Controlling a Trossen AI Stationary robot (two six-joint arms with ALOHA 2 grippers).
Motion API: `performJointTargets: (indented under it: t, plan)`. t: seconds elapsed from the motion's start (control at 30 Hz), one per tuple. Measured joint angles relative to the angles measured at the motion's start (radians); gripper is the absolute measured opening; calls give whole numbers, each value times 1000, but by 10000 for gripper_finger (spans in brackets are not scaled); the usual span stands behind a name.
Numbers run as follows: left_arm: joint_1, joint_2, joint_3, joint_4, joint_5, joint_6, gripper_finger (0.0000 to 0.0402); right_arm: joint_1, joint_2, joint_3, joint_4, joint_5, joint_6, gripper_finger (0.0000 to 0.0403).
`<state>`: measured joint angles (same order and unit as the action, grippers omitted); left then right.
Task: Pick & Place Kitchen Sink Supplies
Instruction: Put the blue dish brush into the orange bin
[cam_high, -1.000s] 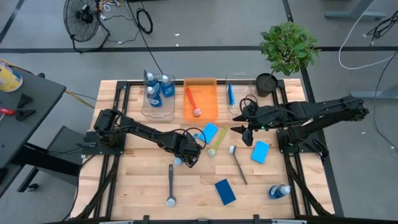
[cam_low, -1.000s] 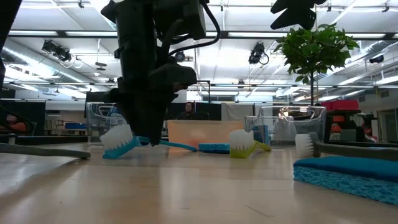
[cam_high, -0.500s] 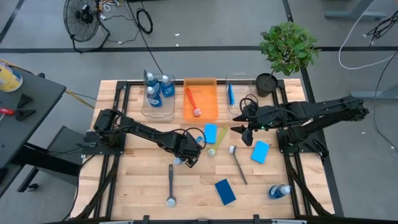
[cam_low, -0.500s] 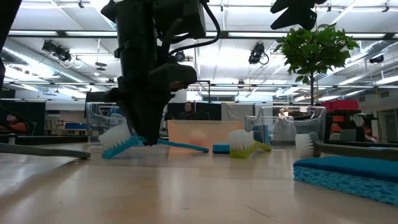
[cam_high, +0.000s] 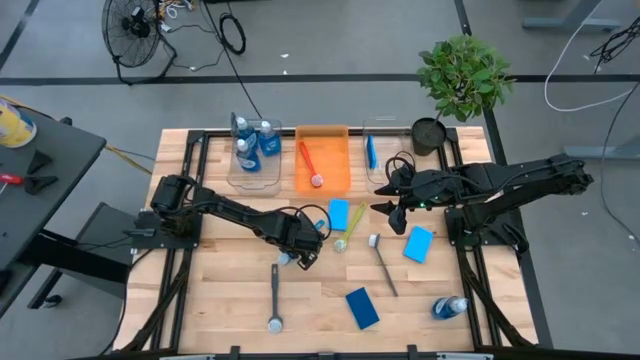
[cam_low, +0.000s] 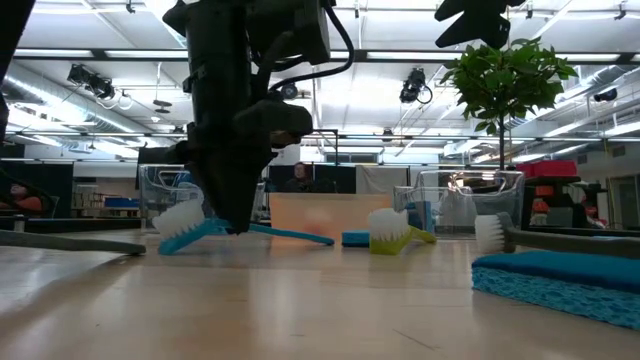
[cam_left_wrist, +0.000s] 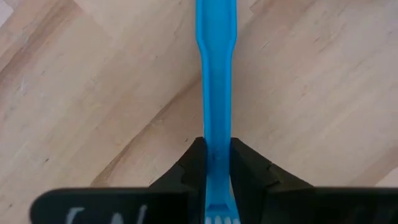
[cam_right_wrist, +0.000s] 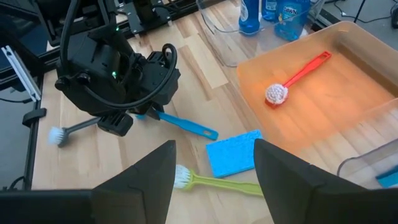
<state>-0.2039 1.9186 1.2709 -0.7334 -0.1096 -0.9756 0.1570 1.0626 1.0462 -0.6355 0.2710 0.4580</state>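
A blue long-handled brush (cam_high: 320, 226) lies on the wooden table just left of centre, its white bristle head (cam_low: 183, 226) toward the near left. My left gripper (cam_high: 300, 248) stands over it, pointing down and shut on its handle (cam_left_wrist: 216, 93). My right gripper (cam_right_wrist: 214, 180) hangs open above the table's right half (cam_high: 392, 208) and touches nothing. Below and ahead of it lie a blue sponge (cam_right_wrist: 233, 158) and a yellow-green brush (cam_right_wrist: 214, 182). My left gripper pinches the blue brush's handle close to the bristle head (cam_left_wrist: 216, 152) between its two fingers (cam_left_wrist: 189, 173). The fingers come from above, pointing down, and lie across the handle. The brush rests on the table on its back, its handle running toward the sponge.
At the far edge stand a clear bin (cam_high: 232, 165) with blue bottles, an orange bin (cam_high: 322, 130) with a red brush (cam_high: 310, 165), another clear bin (cam_high: 385, 125) and a potted plant (cam_high: 462, 80). Two grey brushes (cam_high: 275, 297) (cam_high: 384, 262), more sponges (cam_high: 419, 243) (cam_high: 363, 307) and a bottle (cam_high: 450, 307) lie nearer.
My left gripper has shut on the blue brush's handle without shifting over the table. As it shut, the brush turned a little on the wood: the handle's free end swung toward the blue sponge and the bristle head slid slightly the other way.
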Motion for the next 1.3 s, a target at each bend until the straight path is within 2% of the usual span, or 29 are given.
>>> performJointTargets:
  t: [0.3, 0.7, 0.97, 1.3]
  plan:
    - [0, -25, 0, -4, 3, -1, 52, 0, 0, 0, 4, 0, 6, 217]
    - [45, -150, 0, -19, -76, -6, 53, 0, 0, 1, 11, 0, 6, 217]
    - [104, -229, 0, 5, -128, 41, 54, 0, 0, 1, 15, 0, 6, 217]
    - [210, -257, 0, 98, -116, 133, 54, 0, 0, 1, 15, 0, 5, 217]
